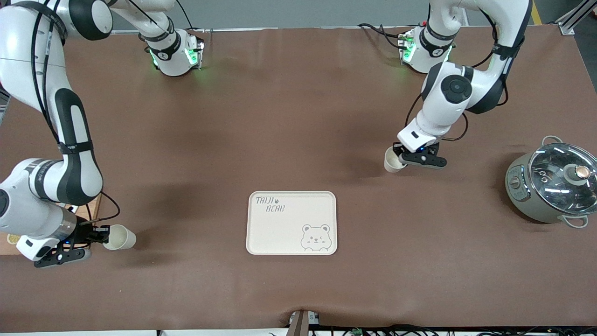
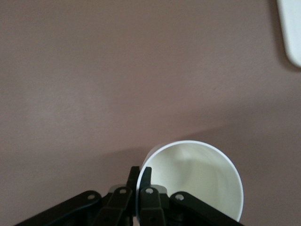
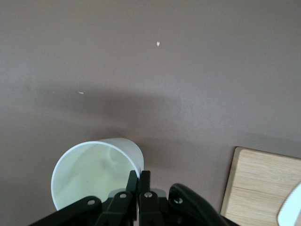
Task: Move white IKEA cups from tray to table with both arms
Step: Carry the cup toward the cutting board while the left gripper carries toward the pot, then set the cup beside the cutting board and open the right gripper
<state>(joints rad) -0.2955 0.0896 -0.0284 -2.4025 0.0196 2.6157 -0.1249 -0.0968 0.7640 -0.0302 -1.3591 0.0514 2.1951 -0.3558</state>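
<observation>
My left gripper [image 1: 398, 157] is shut on the rim of one white cup [image 1: 393, 162] and holds it tilted over the brown table, between the tray and the left arm's base. In the left wrist view the fingers pinch the wall of this cup [image 2: 197, 176] at the gripper [image 2: 139, 175]. My right gripper [image 1: 105, 234] is shut on the rim of the other white cup [image 1: 121, 237], tilted over the right arm's end of the table. It pinches the cup [image 3: 91, 172] at the gripper [image 3: 139, 180] in the right wrist view.
A cream tray [image 1: 291, 210] with a bear drawing lies mid-table; its corner [image 2: 291, 33] shows in the left wrist view. A grey-green pot [image 1: 550, 184] with a glass lid stands at the left arm's end. A wooden board [image 1: 91, 207] [image 3: 263, 188] lies under the right arm.
</observation>
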